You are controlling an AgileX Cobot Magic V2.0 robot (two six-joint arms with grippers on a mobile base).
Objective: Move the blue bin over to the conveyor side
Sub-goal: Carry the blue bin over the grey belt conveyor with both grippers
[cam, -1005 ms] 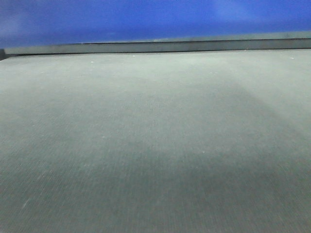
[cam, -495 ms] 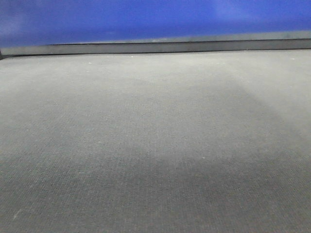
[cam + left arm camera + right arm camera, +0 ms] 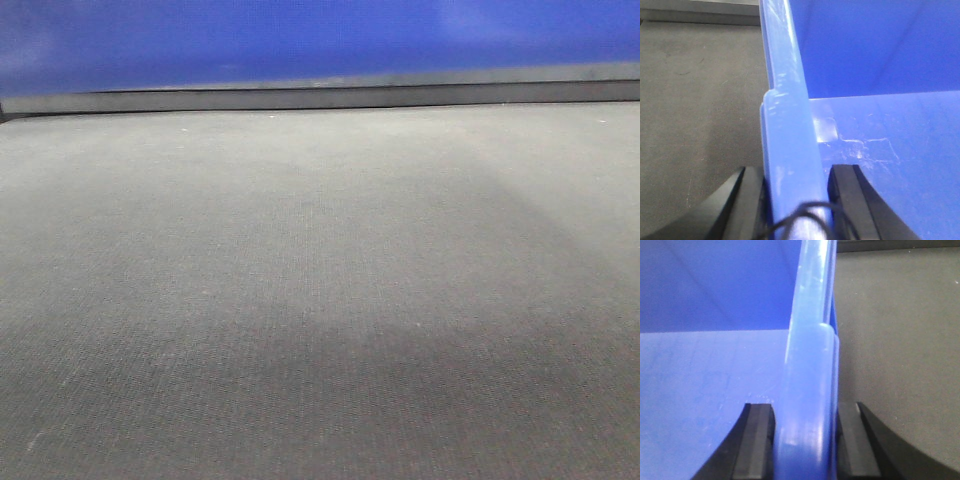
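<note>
1. Item: blue bin (image 3: 790, 145), glossy bright-blue plastic tote with a thickened, pale-lit top rim stepped partway along. Smooth inner floor and far wall visible in both wrist views; light scuffs on the floor in the left wrist view.
2. Position: gripped at two opposite side walls, over the conveyor (image 3: 320, 300). Resting on the belt or lifted off it: cannot tell. Dark grey woven belt visible just outside each gripped wall.
3. Left claw (image 3: 796, 200): closed on the rim of one side wall. One black finger (image 3: 745, 200) outside, over the belt; the other inside, over the bin floor; both pressed against the wall.
4. Right claw (image 3: 805, 440): clamped on the opposite wall's rim in the same way, with one finger inside the bin and one outside over the belt.
5. Cable (image 3: 800, 220): thin, black, looped across the rim between the left claw's fingers.
6. Glare patch (image 3: 825, 127): bright, squarish, on the bin floor just beside the gripped wall.
7. Grey strip (image 3: 320, 95): along the far edge of the belt in the front view.
8. Blue band (image 3: 300, 40): beyond the strip, blurred; the bin or something else, cannot tell.
</note>
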